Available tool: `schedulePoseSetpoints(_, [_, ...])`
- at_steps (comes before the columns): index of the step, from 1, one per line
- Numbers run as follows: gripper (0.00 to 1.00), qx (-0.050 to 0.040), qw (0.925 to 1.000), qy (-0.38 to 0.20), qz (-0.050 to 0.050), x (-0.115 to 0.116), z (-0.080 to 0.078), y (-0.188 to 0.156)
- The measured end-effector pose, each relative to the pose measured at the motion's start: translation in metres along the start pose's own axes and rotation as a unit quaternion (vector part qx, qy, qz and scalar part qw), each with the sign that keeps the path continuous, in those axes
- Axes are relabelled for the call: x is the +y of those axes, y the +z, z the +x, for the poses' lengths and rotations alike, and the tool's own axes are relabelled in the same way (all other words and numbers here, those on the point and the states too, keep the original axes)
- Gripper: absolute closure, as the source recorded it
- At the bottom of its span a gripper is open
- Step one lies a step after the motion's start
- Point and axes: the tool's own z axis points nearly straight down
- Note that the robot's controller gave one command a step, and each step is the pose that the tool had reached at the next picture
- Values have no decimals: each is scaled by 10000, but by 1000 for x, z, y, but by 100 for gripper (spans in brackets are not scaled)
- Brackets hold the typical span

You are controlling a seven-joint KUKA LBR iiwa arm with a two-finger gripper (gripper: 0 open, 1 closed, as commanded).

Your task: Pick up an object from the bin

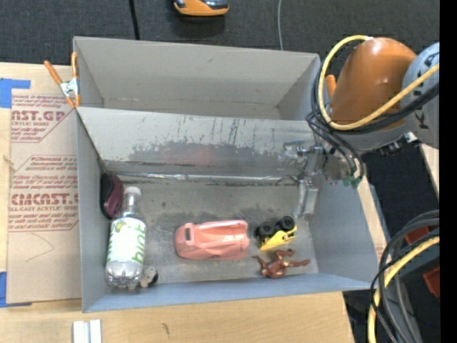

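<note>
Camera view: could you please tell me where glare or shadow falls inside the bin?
In the camera view, lighting is even; the back wall of the bin shows a pale sheen over its scuffs, a thin dark band runs along its foot, and the clear plastic bottle carries small highlights.

The container [213, 239] is pink, the toy car [277, 233] yellow-and-black, the figurine [282, 264] brown.

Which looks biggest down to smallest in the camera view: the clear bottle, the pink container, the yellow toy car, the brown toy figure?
1. clear bottle
2. pink container, somewhat shorter
3. yellow toy car and brown toy figure: they look about alike, so I won't rank them.
</note>
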Motion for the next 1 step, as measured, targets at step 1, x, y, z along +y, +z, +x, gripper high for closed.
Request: schedulePoseSetpoints(1, [0, -41, 10000, -5, 5, 0, -1, -5])
